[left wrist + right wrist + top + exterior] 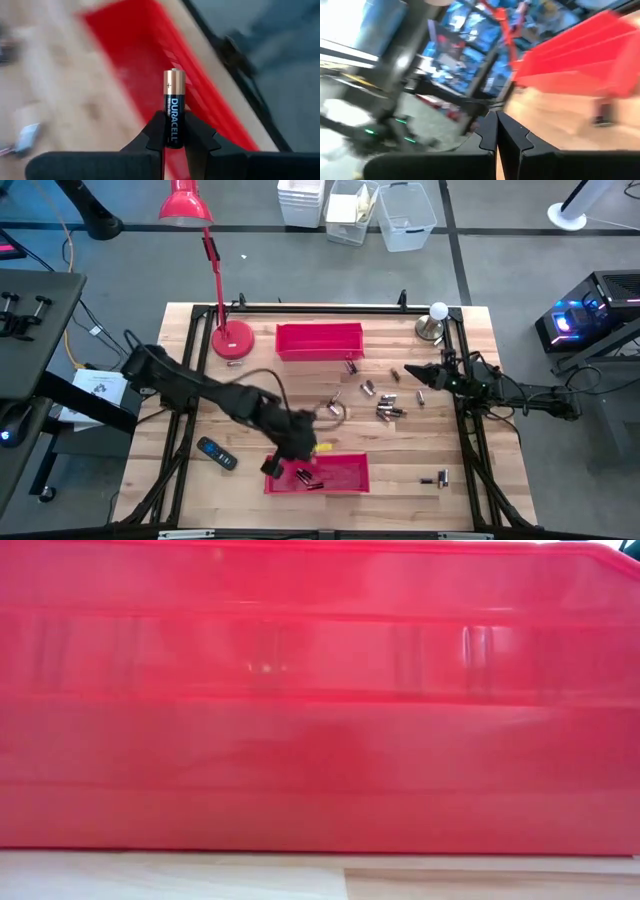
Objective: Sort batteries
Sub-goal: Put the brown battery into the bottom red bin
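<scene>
1. The left gripper point(173, 131) pinches a battery point(174, 107) upright between its fingers, above the near red tray point(345, 472).
2. Loose batteries point(388, 410) lie mid-table.
3. The right gripper point(418, 375), fingers closed on nothing, hovers near the far tray point(318, 340).
</scene>
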You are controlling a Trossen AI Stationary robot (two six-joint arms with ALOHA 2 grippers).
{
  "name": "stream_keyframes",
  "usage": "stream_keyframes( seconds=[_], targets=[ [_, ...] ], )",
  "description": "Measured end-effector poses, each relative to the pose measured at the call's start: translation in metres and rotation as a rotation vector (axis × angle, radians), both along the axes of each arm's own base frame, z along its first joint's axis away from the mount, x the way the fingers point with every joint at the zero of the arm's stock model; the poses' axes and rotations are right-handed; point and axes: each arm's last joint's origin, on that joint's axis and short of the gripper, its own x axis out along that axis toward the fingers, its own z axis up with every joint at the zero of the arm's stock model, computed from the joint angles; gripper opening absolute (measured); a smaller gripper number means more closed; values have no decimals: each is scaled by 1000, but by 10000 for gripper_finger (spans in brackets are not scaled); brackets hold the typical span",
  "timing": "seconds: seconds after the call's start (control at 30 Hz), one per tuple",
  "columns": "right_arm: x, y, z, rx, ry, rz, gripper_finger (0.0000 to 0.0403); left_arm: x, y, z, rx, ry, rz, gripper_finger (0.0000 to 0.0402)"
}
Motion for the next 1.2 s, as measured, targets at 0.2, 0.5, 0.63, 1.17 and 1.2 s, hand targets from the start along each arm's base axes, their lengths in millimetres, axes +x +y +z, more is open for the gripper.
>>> stream_keyframes(
  seconds=[0.2, 0.5, 0.63, 1.17, 1.2],
  targets=[
    [-2, 2, 16, 8, -174, 64, 0, 11, -25, -42, 44, 72, -155, 34],
    [-2, 2, 18, 6, -194, 64, 0, 22, -19, -65, 115, 128, -10, 135],
    [-3, 2, 19, 0, -204, 55, 0, 15, -12, -45, 105, 96, -5, 156],
    [4, -4, 31, -25, -242, -79, 58, -29, 119, 109, 109, -639, 914, 156],
    [8, -4, 34, -26, -211, -58, 75, -30, 130, 108, 94, -651, 945, 156]
  ],
)
